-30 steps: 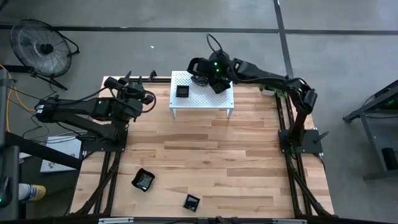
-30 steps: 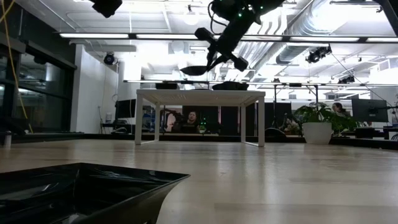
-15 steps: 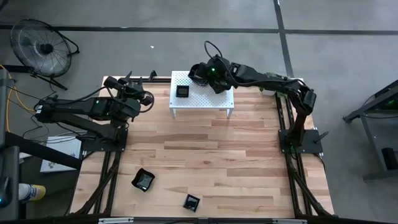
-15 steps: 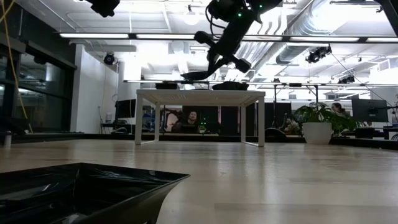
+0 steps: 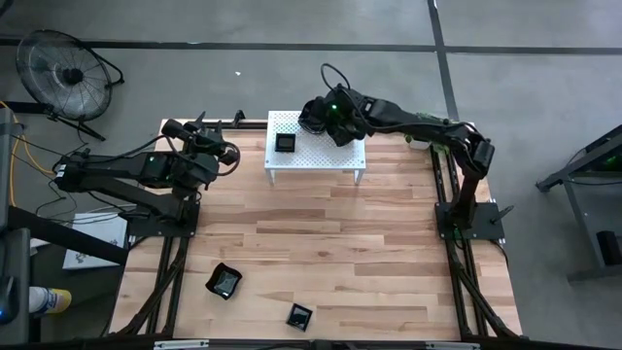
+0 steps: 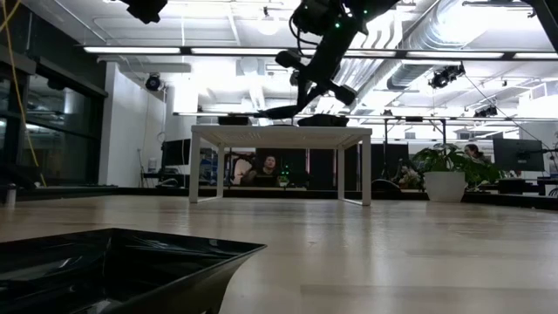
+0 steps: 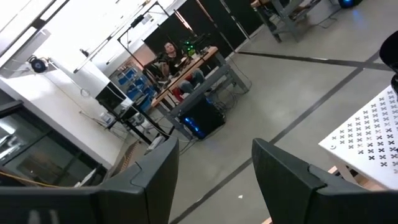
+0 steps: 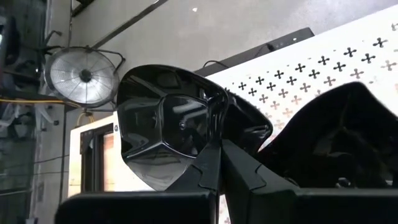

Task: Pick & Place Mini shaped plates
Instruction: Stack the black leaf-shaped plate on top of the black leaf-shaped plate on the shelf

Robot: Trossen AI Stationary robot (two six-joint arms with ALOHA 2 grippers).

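Observation:
My right gripper [image 5: 318, 121] is over the far part of the white perforated stand [image 5: 335, 156], shut on a glossy black mini plate [image 8: 163, 121]. In the low view this plate [image 6: 275, 112] hangs close above the stand top. Another black plate [image 5: 285, 142] rests flat on the stand's left part, and one more dark plate [image 8: 348, 134] sits on the stand beside the held one. Two plates [image 5: 224, 281] [image 5: 299, 316] lie on the wooden table near its front edge. My left gripper [image 5: 231, 156] waits open left of the stand, raised and holding nothing. My right gripper pinches the plate's rim [image 8: 210, 146] between its two shut fingers [image 8: 242, 171], at the edge nearest the wrist. The fingers slant down from the table's right. The plate sticks out beyond the fingertips, nearly level, hollow side up, just above the stand; whether it touches the stand I cannot tell.
A black plate [image 6: 113, 270] fills the low view's near left corner. Bare wooden table [image 5: 321, 233] spreads between the stand and the front plates. A fan [image 5: 68, 73] stands on the floor beyond the far left corner. People sit at desks in the room behind.
My right gripper has sunk a little toward the stand top and rolled its wrist, staying shut. The held plate has come down with it and tipped from slanting to almost level.

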